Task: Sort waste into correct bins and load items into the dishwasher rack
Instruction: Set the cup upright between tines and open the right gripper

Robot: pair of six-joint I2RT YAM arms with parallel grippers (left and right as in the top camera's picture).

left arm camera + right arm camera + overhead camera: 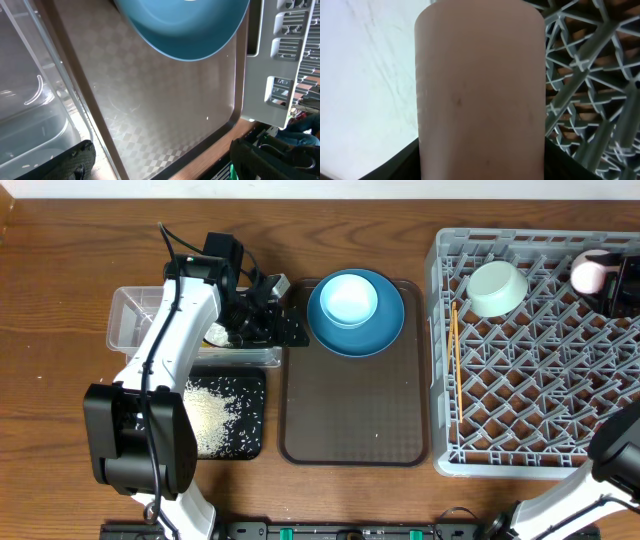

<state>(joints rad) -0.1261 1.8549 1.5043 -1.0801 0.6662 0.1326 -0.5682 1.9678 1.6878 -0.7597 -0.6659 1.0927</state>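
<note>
Left gripper (pixel 288 308) is held over the seam between the clear tub (pixel 130 320) and the brown serving tray (pixel 350 420), near the far left corner of that tray. Its jaws are spread wide and nothing is held between them. In the left wrist view both fingertips (pixel 75 160) are seen low in frame, with bare tray surface between.

A yellow-green wrapper (pixel 214 334) is glimpsed in the tub, mostly hidden by the arm; its print is too small to be read. White rice grains (pixel 210 415) are scattered in the black tray (pixel 252 442), which is set just near of the tub.

The blue plate-bowl (pixel 385 330) is placed on the far end of the serving tray, with a pale cup (pixel 348 298) seated inside.

The dishwasher rack (pixel 540 380) is at right. The mint bowl (pixel 497 287) is lodged at its far left, and the chopsticks (pixel 454 350) are laid along its left edge. The pink cup (pixel 586 272) is clamped by the right gripper (pixel 608 278) over the rack's far right corner.
</note>
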